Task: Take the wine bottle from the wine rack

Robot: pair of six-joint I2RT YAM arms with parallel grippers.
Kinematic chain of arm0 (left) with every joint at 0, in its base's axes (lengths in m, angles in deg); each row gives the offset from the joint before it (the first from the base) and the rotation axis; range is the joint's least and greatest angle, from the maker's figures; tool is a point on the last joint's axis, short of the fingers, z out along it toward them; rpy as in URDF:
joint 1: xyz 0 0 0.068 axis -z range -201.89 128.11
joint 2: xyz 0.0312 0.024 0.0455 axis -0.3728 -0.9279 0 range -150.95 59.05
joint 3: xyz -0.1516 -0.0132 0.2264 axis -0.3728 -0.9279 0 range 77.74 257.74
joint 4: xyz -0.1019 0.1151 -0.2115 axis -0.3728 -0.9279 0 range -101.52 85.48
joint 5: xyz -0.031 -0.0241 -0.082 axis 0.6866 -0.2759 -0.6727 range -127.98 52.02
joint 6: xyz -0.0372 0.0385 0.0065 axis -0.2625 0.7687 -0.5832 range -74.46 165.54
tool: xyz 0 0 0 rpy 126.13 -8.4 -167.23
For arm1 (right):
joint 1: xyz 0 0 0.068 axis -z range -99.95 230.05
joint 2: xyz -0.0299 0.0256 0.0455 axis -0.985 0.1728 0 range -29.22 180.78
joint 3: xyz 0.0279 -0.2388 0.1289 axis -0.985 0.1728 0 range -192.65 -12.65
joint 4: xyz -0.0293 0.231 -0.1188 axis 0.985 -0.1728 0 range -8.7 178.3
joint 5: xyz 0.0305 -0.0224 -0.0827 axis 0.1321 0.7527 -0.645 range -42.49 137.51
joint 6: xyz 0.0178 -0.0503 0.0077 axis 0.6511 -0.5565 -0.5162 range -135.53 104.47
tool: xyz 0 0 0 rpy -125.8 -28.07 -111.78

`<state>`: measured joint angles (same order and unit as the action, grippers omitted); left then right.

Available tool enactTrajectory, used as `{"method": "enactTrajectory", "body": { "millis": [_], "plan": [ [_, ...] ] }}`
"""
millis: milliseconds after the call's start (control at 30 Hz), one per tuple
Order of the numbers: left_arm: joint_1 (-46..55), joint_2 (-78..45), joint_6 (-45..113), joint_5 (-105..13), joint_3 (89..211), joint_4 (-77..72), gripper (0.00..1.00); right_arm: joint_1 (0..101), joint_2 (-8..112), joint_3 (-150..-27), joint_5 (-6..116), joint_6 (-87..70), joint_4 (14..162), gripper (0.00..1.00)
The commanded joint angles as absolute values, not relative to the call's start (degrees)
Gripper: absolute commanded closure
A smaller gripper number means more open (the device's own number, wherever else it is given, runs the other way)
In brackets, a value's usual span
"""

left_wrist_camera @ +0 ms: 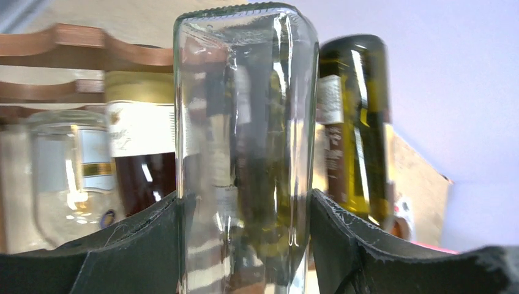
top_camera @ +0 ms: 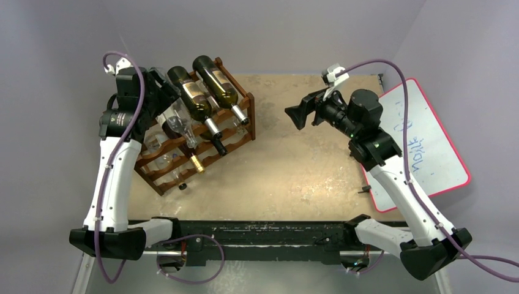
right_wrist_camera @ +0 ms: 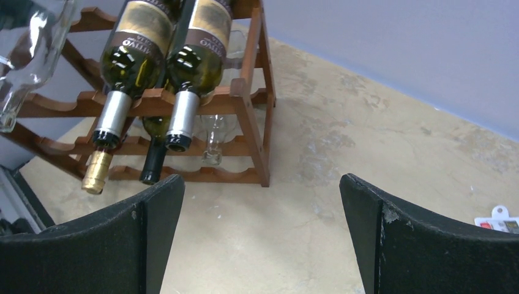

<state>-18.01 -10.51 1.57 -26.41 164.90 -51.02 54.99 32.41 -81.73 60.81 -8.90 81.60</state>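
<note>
Bottle (left_wrist_camera: 245, 110) of clear glass sits clamped between the left gripper's (left_wrist_camera: 245, 199) fingers; right gripper (right_wrist_camera: 261, 180) gapes wide, empty.

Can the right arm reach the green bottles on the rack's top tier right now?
Likely yes: right gripper open, bare table between it and the wine rack, green bottles with necks pointing its way.

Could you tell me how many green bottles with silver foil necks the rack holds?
2. Side by side on top of the wine rack in the right wrist view: the left bottle and the right bottle. Lower tiers may hide others.
</note>
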Motion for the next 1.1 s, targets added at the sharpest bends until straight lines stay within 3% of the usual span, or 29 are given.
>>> {"method": "enactTrajectory", "body": {
  "millis": [0,200,600,733,967,1067],
  "plan": [
    [-18.1,-8.6,0.1,-40.0,169.3,-41.8,1.0,55.1,32.1,-82.0,66.6,-13.4,84.9,0.0],
    [-16.7,-10.2,-5.1,-55.6,168.7,-28.5,1.0,55.1,30.6,-82.7,70.1,-15.7,86.8,0.0],
    [-1.7,-19.9,-24.2,-63.0,165.3,-4.9,1.0,55.2,25.8,-79.0,63.5,-17.4,97.5,0.0],
    [2.8,-23.3,-28.3,-62.0,165.9,-2.7,1.0,55.1,23.5,-73.3,66.7,-29.8,101.5,0.0],
    [8.4,-28.0,-35.4,-61.2,165.5,-0.8,1.0,55.1,16.5,-64.3,81.8,-73.2,98.7,0.03],
    [10.6,-29.4,-36.4,-61.0,165.8,-1.0,1.0,55.1,15.6,-63.6,83.0,-79.5,100.0,0.03]
  ]
}}
